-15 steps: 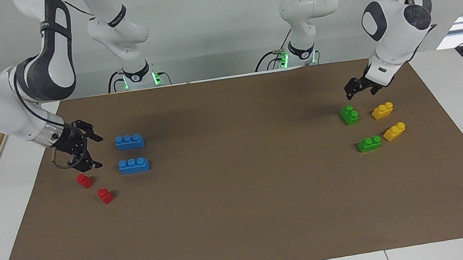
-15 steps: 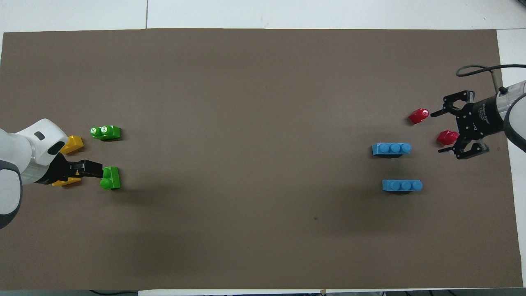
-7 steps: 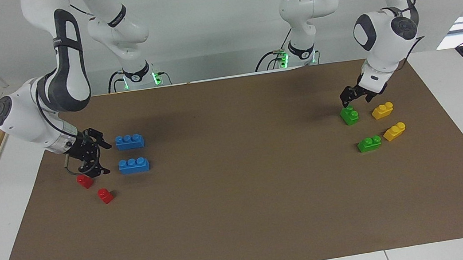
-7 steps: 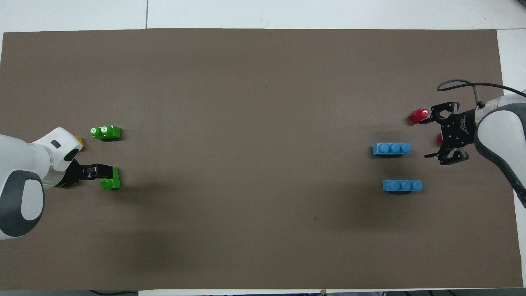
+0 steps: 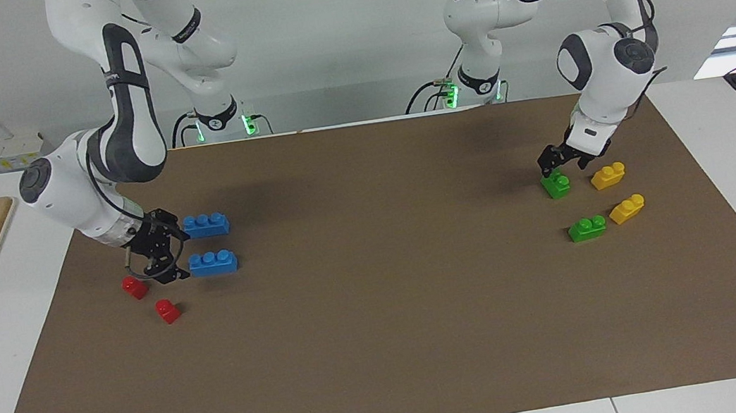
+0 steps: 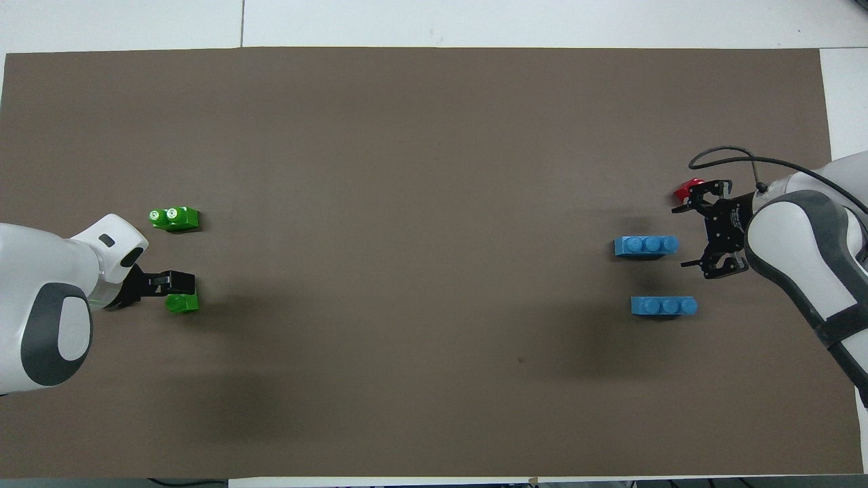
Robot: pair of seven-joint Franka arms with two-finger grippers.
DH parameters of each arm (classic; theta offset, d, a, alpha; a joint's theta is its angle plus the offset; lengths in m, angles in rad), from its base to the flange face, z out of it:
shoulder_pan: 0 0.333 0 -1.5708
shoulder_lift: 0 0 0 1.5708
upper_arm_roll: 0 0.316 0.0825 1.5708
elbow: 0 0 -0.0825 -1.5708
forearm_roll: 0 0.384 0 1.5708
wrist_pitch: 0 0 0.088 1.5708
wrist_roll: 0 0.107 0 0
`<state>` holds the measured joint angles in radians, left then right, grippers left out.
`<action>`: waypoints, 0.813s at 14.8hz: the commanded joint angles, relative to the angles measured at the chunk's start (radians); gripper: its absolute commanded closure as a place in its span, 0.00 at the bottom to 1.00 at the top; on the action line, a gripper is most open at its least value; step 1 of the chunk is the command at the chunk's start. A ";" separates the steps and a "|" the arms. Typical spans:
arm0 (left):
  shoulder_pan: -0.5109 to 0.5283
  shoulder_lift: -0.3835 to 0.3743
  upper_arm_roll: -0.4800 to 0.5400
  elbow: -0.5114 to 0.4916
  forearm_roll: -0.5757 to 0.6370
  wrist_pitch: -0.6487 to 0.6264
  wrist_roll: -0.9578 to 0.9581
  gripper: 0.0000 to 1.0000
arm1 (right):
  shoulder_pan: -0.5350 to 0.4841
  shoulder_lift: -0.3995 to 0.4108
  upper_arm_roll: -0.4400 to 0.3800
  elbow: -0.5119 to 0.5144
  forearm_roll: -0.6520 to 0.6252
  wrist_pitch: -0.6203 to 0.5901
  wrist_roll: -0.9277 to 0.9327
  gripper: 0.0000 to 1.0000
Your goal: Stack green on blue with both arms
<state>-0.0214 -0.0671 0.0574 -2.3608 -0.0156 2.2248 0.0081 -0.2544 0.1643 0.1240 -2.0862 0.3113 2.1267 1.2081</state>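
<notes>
**Both grippers closing in on their bricks**

Nearest us, our left gripper [image 5: 553, 163] sits right over the green brick [image 5: 556, 184]; its fingers are wide open. Farther out, our right gripper [image 5: 164, 254], spread wide, hangs beside the blue brick [image 5: 213, 262], in line with its long axis.

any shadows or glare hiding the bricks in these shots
Facing view: soft arm shadows darken the brown mat near the robots; no glare on the blue bricks. Overhead view: broad faint shadows lie nearer the robots than the green brick; the left gripper partly covers it.
</notes>
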 commanded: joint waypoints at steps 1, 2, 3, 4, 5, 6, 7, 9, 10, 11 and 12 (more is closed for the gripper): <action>-0.008 0.015 0.001 -0.023 0.005 0.053 -0.020 0.00 | -0.006 -0.009 0.003 -0.043 0.037 0.054 -0.045 0.00; -0.008 0.023 0.001 -0.029 0.006 0.065 -0.022 0.00 | -0.008 0.000 0.003 -0.043 0.038 0.058 -0.051 0.00; -0.008 0.032 0.001 -0.035 0.006 0.084 -0.022 0.00 | -0.008 0.015 0.003 -0.043 0.038 0.064 -0.059 0.00; -0.008 0.035 0.001 -0.047 0.006 0.102 -0.022 0.00 | -0.008 0.027 0.003 -0.043 0.054 0.079 -0.074 0.00; -0.008 0.036 0.001 -0.055 0.006 0.111 -0.023 0.00 | -0.008 0.037 0.003 -0.043 0.069 0.087 -0.087 0.00; -0.009 0.036 0.001 -0.057 0.006 0.116 -0.040 0.00 | -0.008 0.043 0.003 -0.043 0.072 0.088 -0.088 0.00; -0.017 0.036 0.001 -0.060 0.006 0.116 -0.054 0.00 | -0.006 0.050 0.003 -0.043 0.072 0.091 -0.090 0.00; -0.031 0.036 0.001 -0.063 0.006 0.125 -0.063 0.00 | -0.006 0.058 0.005 -0.046 0.074 0.101 -0.090 0.00; -0.031 0.036 0.001 -0.069 0.006 0.127 -0.063 0.00 | -0.006 0.058 0.005 -0.046 0.074 0.101 -0.090 0.00; -0.031 0.036 0.001 -0.072 0.006 0.133 -0.063 0.00 | -0.006 0.058 0.005 -0.046 0.074 0.101 -0.093 0.01; -0.031 0.036 0.001 -0.075 0.006 0.134 -0.063 0.00 | -0.006 0.058 0.005 -0.051 0.075 0.102 -0.110 0.03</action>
<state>-0.0429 -0.0223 0.0536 -2.4072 -0.0156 2.3232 -0.0357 -0.2547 0.2262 0.1233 -2.1221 0.3536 2.2076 1.1459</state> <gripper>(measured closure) 0.000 0.000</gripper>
